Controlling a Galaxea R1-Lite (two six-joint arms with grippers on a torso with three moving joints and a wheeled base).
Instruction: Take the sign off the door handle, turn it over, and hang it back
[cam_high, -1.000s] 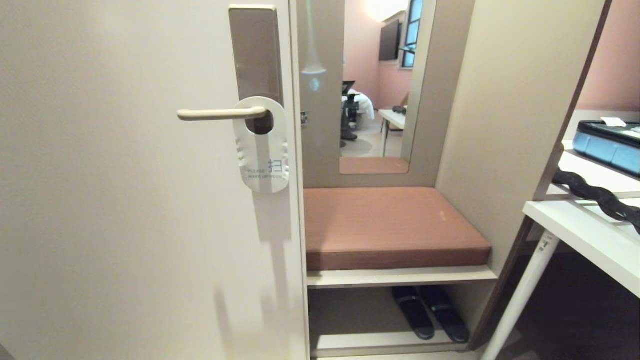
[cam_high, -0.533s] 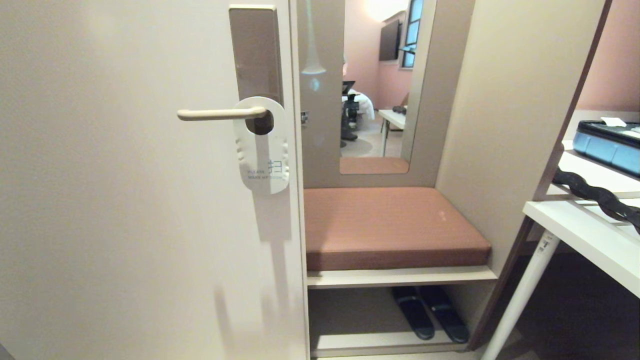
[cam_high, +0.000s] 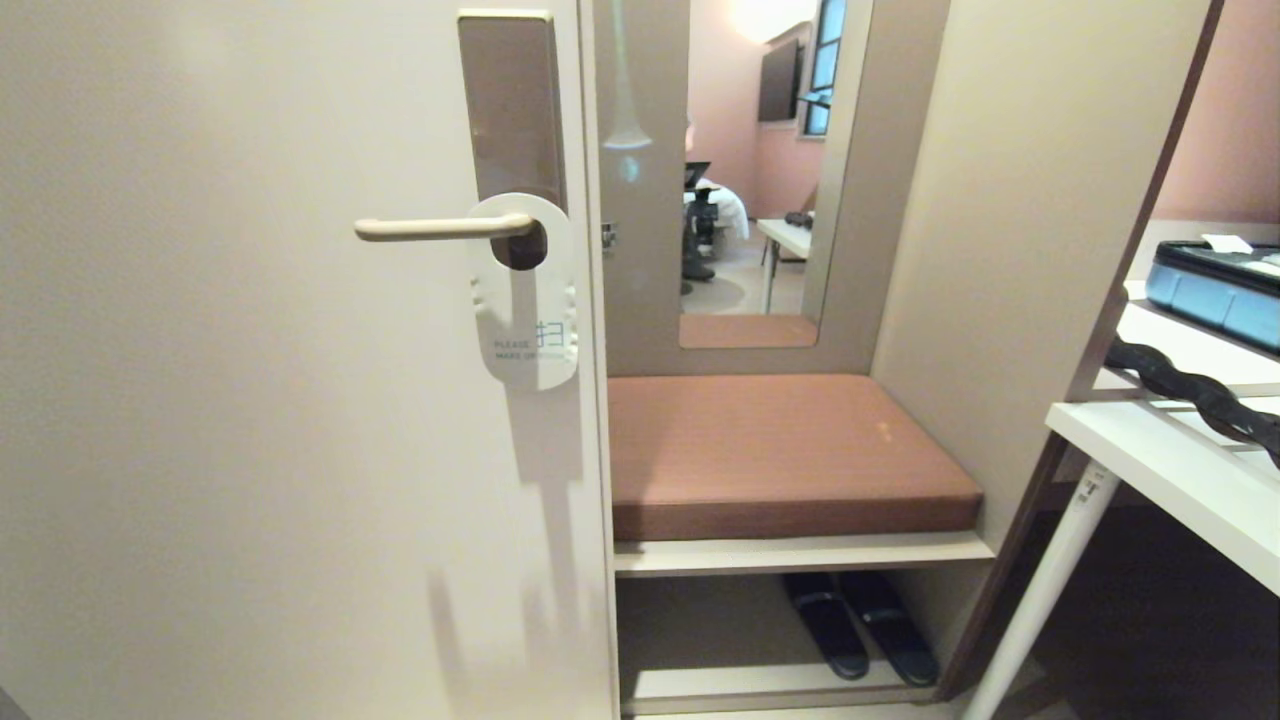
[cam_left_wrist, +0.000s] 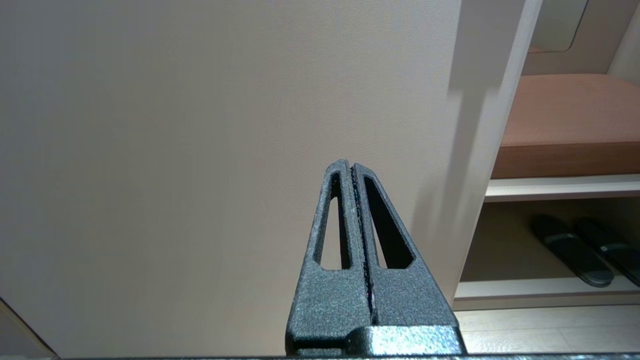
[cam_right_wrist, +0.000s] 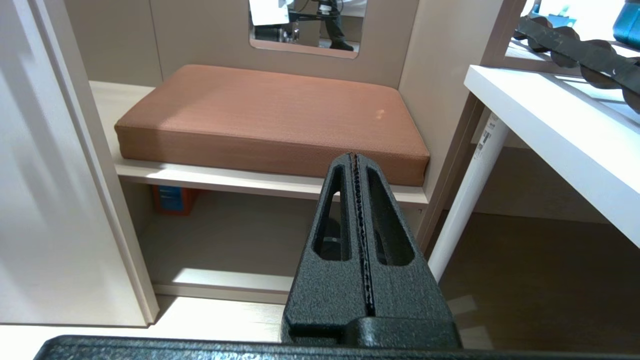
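The sign (cam_high: 524, 295) hangs on the door handle (cam_high: 440, 228), its oval hole threaded over the lever close to the brown plate (cam_high: 512, 110), white face outward and its lower end lying flat against the cream door (cam_high: 250, 400). The task looks finished.

Several things could have gone wrong on the way. The sign sits right at the plate end of the door handle, so it had to slide the whole length of the lever to come free; a pull straight outward would likely have caught the hole on the lever and bent or torn the card. It is also thin and lies flush with the door, so a gripper might have scraped the door face rather than got a finger behind the edge. Once off, a flat card pinched by one edge could swing or slip during the turn-over, and re-threading the hole over the curved tip called for fine alignment.

Neither gripper is near the sign. The left gripper (cam_left_wrist: 352, 172) is fully closed and empty, pointing at bare door well below the door handle. The right gripper (cam_right_wrist: 355, 159), likewise closed on nothing, faces the brown cushion (cam_right_wrist: 270, 115) of the bench beside the door, below and away from the door handle.
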